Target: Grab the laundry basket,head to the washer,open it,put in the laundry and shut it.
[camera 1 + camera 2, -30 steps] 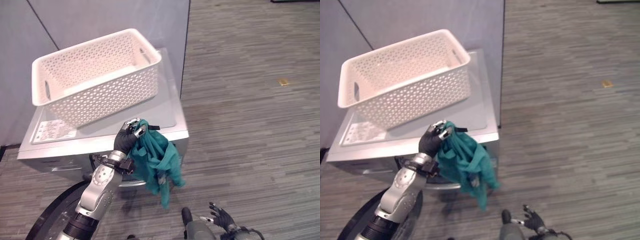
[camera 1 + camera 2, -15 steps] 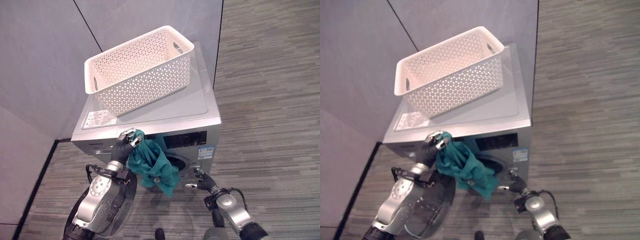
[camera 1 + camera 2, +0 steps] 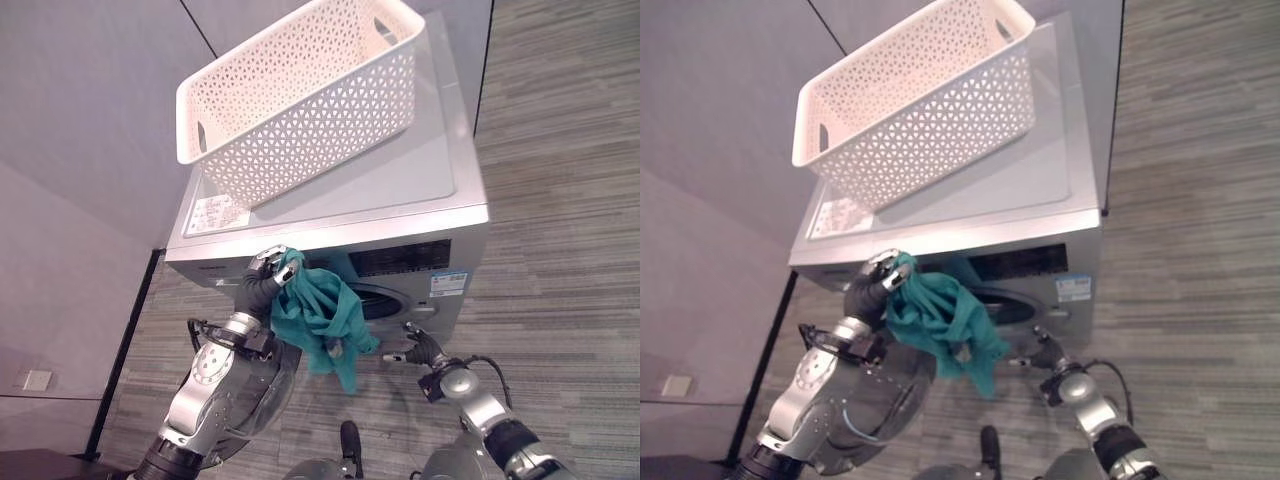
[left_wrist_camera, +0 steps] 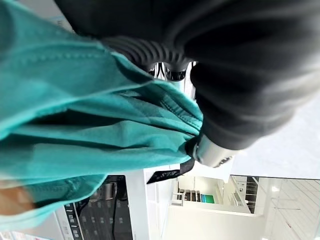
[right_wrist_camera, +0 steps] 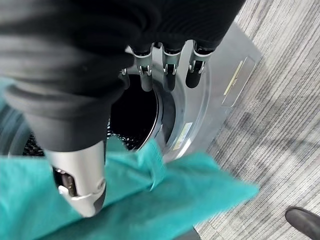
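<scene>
One teal garment hangs from the clenched left hand.

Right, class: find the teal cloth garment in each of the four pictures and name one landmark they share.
Left eye view: teal cloth garment hangs from the left hand, lower centre.
Right eye view: lower centre, below the white perforated plastic basket.
Left wrist view: across the picture's left half.
Right wrist view: along the bottom.
Shared landmark: the silver washing machine.

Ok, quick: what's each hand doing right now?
Left hand: shut on the teal garment.
Right hand: open, holding nothing, near the washer opening.
</scene>
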`<state>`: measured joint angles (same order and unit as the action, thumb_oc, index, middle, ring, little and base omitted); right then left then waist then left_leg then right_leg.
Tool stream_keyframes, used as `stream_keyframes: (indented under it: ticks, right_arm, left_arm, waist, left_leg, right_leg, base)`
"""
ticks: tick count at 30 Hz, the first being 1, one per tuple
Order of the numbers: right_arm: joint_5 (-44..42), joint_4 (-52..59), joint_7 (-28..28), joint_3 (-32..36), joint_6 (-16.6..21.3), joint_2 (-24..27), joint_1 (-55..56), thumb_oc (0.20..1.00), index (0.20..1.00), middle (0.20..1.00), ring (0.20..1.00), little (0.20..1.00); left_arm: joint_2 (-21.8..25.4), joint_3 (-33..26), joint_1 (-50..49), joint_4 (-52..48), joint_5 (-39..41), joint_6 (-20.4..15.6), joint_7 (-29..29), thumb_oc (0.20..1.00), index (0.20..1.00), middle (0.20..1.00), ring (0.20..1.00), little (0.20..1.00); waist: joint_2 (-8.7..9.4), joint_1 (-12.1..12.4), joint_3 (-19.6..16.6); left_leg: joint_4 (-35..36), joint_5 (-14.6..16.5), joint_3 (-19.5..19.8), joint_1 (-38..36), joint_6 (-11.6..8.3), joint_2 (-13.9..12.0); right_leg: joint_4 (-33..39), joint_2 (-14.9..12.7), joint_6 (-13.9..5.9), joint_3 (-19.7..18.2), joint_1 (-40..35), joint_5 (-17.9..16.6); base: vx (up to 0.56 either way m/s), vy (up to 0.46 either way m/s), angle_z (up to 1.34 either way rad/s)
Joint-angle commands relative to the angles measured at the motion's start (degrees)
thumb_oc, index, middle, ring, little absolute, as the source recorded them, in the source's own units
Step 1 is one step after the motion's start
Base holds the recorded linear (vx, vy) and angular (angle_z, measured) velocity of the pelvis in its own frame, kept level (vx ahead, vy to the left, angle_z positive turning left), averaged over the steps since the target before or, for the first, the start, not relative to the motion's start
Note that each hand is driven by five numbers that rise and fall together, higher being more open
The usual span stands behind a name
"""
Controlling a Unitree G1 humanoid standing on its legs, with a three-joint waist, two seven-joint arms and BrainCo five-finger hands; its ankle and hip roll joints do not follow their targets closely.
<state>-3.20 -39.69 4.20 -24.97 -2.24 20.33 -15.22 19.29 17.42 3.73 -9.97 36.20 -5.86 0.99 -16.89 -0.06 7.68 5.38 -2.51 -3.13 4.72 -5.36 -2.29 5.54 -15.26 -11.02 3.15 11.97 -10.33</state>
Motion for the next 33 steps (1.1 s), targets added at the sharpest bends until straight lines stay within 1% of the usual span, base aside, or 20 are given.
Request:
stream_keyframes:
  ticks: [1,8,10,16,17,18,21,22,25,28,33]
  right_arm:
    - [-1.5,-1.7,1.1,-1.8,3.5,-4.5,-6.2,1.0,1.0,1.0,1.0,1.0]
    - [-3.3,-3.6,2.2,-3.0,4.0,-6.3,-10.5,1.0,1.0,1.0,1.0,1.0]
    - [-4.1,-5.2,3.3,-2.6,4.2,-6.7,-13.2,1.0,1.0,1.0,1.0,1.0]
    - [-5.7,-7.7,3.9,-2.2,4.2,-7.7,-16.6,1.0,1.0,1.0,1.0,1.0]
    - [-7.3,-10.8,4.2,-1.4,4.4,-8.2,-20.1,1.0,1.0,1.0,1.0,1.0]
    - [-7.6,-11.6,4.2,-1.4,4.5,-8.3,-21.5,1.0,1.0,1.0,1.0,1.0]
    - [-8.0,-12.6,4.1,-1.8,4.7,-8.2,-24.0,1.0,1.0,1.0,1.0,1.0]
    - [-8.1,-13.5,3.8,-2.4,4.9,-8.4,-26.5,1.0,1.0,1.0,1.0,1.0]
    - [-8.6,-14.1,3.3,-2.8,5.2,-8.1,-28.3,1.0,1.0,1.0,1.0,1.0]
    - [-10.3,-14.3,1.2,-4.4,5.8,-8.1,-31.5,1.0,1.0,1.0,1.0,1.0]
    - [-14.7,-12.3,-1.5,-6.8,6.6,-9.3,-35.2,1.0,1.0,1.0,1.0,1.0]
  left_arm:
    - [0.8,0.1,4.6,-4.1,3.0,-5.4,0.0,0.2,0.2,0.2,0.2,0.2]
    - [1.2,0.5,5.5,-4.1,3.7,-5.9,-0.4,0.2,0.2,0.2,0.2,0.2]
    - [1.4,0.5,6.0,-4.3,4.1,-6.1,-0.5,0.2,0.2,0.2,0.2,0.2]
    - [1.6,0.9,7.5,-4.6,4.4,-6.2,-0.4,0.2,0.2,0.2,0.2,0.2]
    - [1.2,1.8,9.5,-4.6,4.8,-6.5,-0.6,0.2,0.2,0.2,0.2,0.2]
    - [0.9,2.5,10.5,-4.5,4.9,-6.6,-0.7,0.2,0.2,0.2,0.2,0.2]
    - [0.4,3.8,12.8,-4.2,5.3,-6.8,-0.5,0.2,0.2,0.2,0.2,0.2]
    - [-0.2,5.1,14.6,-4.2,5.5,-6.9,-0.5,0.2,0.2,0.2,0.2,0.2]
    - [-0.8,6.0,16.2,-4.1,5.7,-7.1,-0.3,0.2,0.2,0.2,0.2,0.2]
    - [-1.9,8.1,19.3,-3.4,6.1,-7.4,-0.1,0.2,0.2,0.2,0.2,0.2]
    - [-3.7,10.8,23.2,-2.1,6.5,-8.1,-0.4,0.2,0.2,0.2,0.2,0.2]
  waist:
    - [3.74,1.2,0.1]
    - [4.11,2.7,0.1]
    - [4.11,3.4,0.3]
    - [3.74,4.5,-0.2]
    - [3.26,5.7,-0.7]
    - [3.05,6.1,-0.9]
    - [2.86,6.7,-1.0]
    - [2.47,7.4,-1.2]
    - [2.51,8.0,-1.3]
    - [2.04,8.9,-1.1]
    - [2.4,9.7,-0.8]
  left_leg:
    - [-9.1,6.5,1.8,4.9,0.27,2.8]
    - [-11.8,6.9,1.8,9.8,0.51,3.9]
    - [-12.8,6.9,1.8,11.9,0.53,4.6]
    - [-13.6,6.9,1.8,14.2,0.71,5.5]
    - [-13.9,6.8,2.0,15.8,0.83,6.2]
    - [-13.9,6.6,2.1,16.3,0.85,6.3]
    - [-14.1,6.3,2.3,17.2,0.85,6.7]
    - [-14.3,6.4,2.6,17.8,0.89,6.8]
    - [-14.3,5.9,2.8,18.8,0.91,7.2]
    - [-14.3,5.7,3.3,19.4,0.76,7.5]
    - [-14.3,5.0,3.6,20.5,0.46,7.6]
  right_leg:
    - [-0.9,-2.7,0.71,0.8,2.4,4.3]
    - [-1.2,-4.1,0.56,0.4,5.6,3.4]
    - [-1.4,-4.8,0.48,0.0,7.1,3.0]
    - [-1.6,-5.8,0.23,-0.3,9.1,2.5]
    - [-1.7,-6.5,0.02,-0.3,10.2,2.2]
    - [-1.7,-6.7,-0.12,-0.2,10.5,2.1]
    - [-1.9,-7.2,-0.24,-0.1,11.3,2.0]
    - [-2.0,-7.4,-0.34,0.1,11.5,2.1]
    - [-1.9,-7.9,-0.52,0.3,12.0,1.8]
    - [-2.2,-8.3,-0.68,0.9,12.0,1.9]
    - [-2.2,-8.6,-0.84,1.6,12.1,1.8]
  base:
    - [-0.04,0.034,0.06]
    - [-0.03,0.028,0.08]
    - [-0.04,0.034,0.08]
    - [-0.02,0.038,0.07]
    - [-0.02,0.064,0.04]
    - [-0.03,0.084,0.03]
    - [-0.01,0.033,0.1]
    - [0.0,0.024,0.14]
    - [-0.01,0.013,0.06]
    - [0.0,0.006,0.15]
    - [0.0,-0.022,0.09]
